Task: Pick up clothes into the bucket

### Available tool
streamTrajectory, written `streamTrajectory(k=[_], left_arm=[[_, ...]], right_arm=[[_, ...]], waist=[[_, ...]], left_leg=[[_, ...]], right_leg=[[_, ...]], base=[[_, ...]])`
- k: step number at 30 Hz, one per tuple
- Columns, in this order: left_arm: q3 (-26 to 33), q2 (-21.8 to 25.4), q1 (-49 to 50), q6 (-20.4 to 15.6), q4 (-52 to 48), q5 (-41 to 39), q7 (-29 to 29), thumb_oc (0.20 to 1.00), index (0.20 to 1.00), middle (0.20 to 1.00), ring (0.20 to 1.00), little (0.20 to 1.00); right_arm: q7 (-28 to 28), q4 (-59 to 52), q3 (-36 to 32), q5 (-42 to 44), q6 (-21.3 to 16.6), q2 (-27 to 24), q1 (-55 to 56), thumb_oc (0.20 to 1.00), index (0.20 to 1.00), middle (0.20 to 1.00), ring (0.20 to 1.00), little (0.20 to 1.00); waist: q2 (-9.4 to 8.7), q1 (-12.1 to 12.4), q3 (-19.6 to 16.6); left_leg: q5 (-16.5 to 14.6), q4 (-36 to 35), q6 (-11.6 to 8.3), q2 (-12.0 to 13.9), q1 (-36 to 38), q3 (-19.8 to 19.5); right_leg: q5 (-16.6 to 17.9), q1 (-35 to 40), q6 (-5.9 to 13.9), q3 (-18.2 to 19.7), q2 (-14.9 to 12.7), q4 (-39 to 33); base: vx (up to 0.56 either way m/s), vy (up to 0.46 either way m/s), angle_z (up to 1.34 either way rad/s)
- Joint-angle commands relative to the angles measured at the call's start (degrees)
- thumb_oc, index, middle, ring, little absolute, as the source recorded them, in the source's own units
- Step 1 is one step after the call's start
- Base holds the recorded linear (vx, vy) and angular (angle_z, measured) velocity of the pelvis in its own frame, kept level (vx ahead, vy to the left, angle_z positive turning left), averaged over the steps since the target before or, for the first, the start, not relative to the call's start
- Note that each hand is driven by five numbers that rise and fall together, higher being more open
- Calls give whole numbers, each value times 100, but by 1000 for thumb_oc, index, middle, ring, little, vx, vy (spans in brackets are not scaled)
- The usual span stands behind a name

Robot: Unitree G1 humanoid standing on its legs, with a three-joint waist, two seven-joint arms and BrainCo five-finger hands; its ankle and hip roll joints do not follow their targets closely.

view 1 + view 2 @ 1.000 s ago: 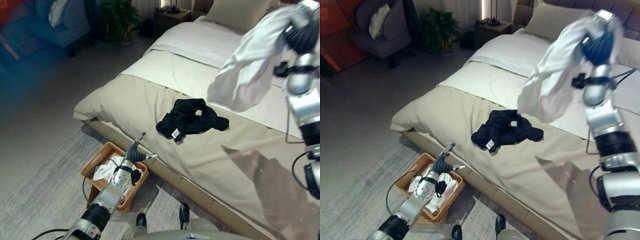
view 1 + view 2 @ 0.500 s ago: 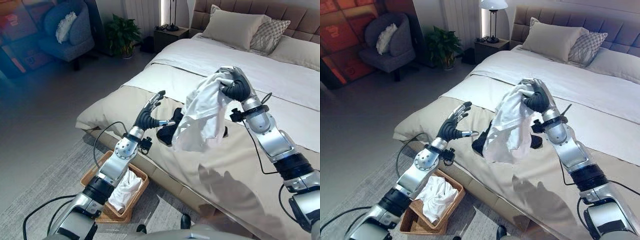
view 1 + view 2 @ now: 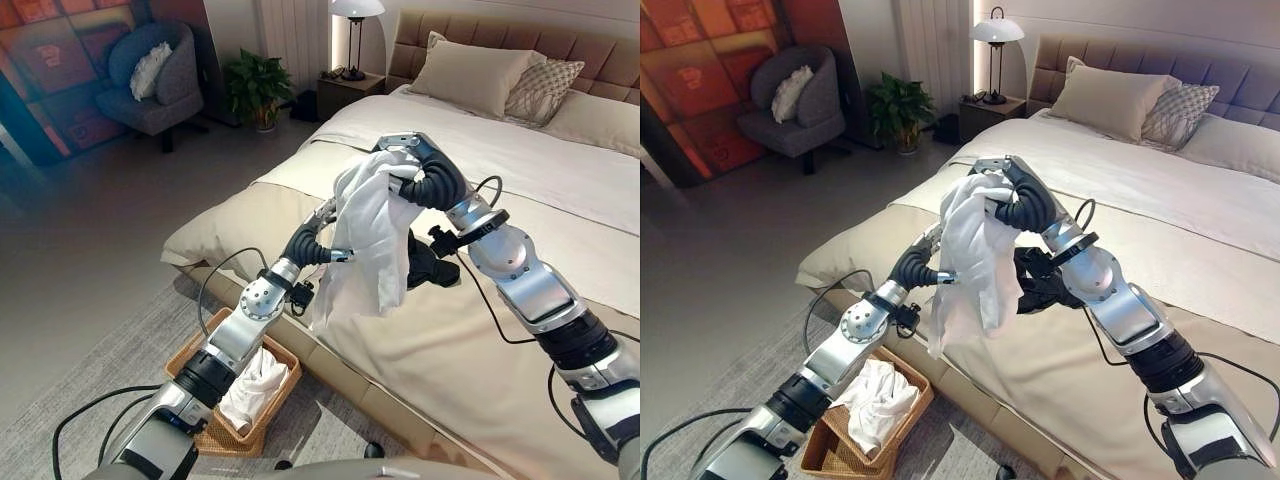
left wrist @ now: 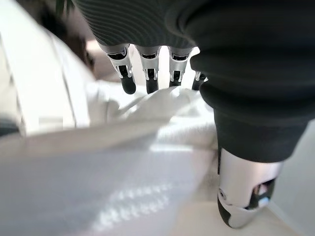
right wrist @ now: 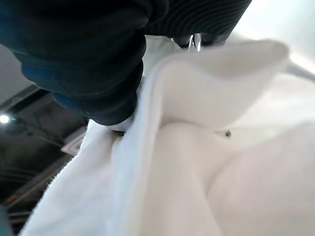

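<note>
White shirt [image 3: 375,235] is held bunched in the closed right hand [image 3: 420,178] above the bed edge, left hand [image 4: 147,81] open against it – best carried clear over the basket [image 3: 190,345] before release.

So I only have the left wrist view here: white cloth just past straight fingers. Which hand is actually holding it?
Observer: The right hand, curled round the top of the white garment, which hangs over the edge of the bed.
Operator: Is the basket under it?
Observer: Not quite. The wicker basket sits on the floor toward the robot's left, with white cloth inside.
Operator: Anything on the bed?
Observer: One black garment, behind the hanging one.
</note>
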Motion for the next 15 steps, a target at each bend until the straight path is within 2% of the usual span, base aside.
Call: streamTrajectory(k=[1, 5, 11, 12, 14, 15], left_arm=[[-448, 87, -762, 19, 146, -870, -523, 1000, 1000, 1000, 1000, 1000], [-538, 160, -860, 68, 149, -949, -569, 1000, 1000, 1000, 1000, 1000], [-564, -164, -806, 153, 394, -1484, -710, 1000, 1000, 1000, 1000, 1000], [-561, -316, -662, 261, 443, -1926, -849, 1000, 1000, 1000, 1000, 1000], [-549, -356, -624, 280, 453, -2033, -892, 1000, 1000, 1000, 1000, 1000], [-564, -430, -535, 398, 435, -2389, -1047, 1000, 1000, 1000, 1000, 1000]], right_arm=[[-18, -313, 66, 384, -370, 270, -835, 200, 200, 200, 200, 200], [28, -415, 111, 432, -348, 289, -838, 200, 200, 200, 200, 200], [112, -596, 163, 574, -358, 535, -799, 200, 200, 200, 200, 200], [129, -610, 201, 617, -382, 591, -799, 200, 200, 200, 200, 200], [144, -608, 207, 645, -378, 624, -775, 200, 200, 200, 200, 200], [185, -602, 223, 686, -372, 648, -755, 200, 200, 200, 200, 200]], waist=[[-231, -41, -221], [-228, -55, -203], [-220, -85, -177], [-212, -98, -167], [-205, -102, -169], [-202, -118, -162]], left_leg=[[-402, 326, 84, -258, -51, 81], [-397, 326, 84, -270, -52, 79], [-403, 320, 107, -288, -56, 82], [-458, 313, 109, -284, 0, 104], [-463, 318, 113, -283, 3, 118], [-470, 323, 119, -289, 3, 136]], right_leg=[[-417, 185, 399, -160, -363, 415], [-414, 185, 404, -154, -372, 422], [-398, 162, 408, -124, -394, 429], [-426, 201, 417, -84, -384, 414], [-422, 189, 418, -64, -385, 415], [-410, 174, 419, -38, -391, 412]], base=[[-1, 16, -8], [2, 6, -3], [6, 2, 0], [34, 12, -3], [18, 14, -7], [0, 11, -8]])
